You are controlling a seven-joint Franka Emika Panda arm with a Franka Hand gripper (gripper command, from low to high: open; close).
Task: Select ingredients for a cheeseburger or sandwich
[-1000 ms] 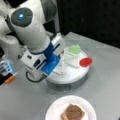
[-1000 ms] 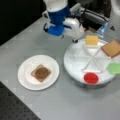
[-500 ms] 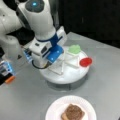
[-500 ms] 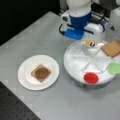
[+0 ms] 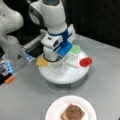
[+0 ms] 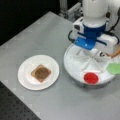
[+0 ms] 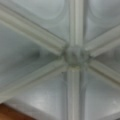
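Gripper [image 6: 90, 51] low over hub of white divided tray [image 6: 75, 71]; finger spread hidden by arm body, cannot tell; nothing seen held.

Wrist view filled by tray's ribs meeting at hub [image 7: 75, 55]. Yellow cheese square [image 5: 42, 62], red disc [image 6: 91, 78], green leaf piece [image 6: 115, 68] parked in separate sectors, sorted for picking. Bread square with dark patty [image 6: 41, 73] stacked centrally on paper plate [image 6: 25, 80], on desk [image 6: 37, 37] apart from tray.
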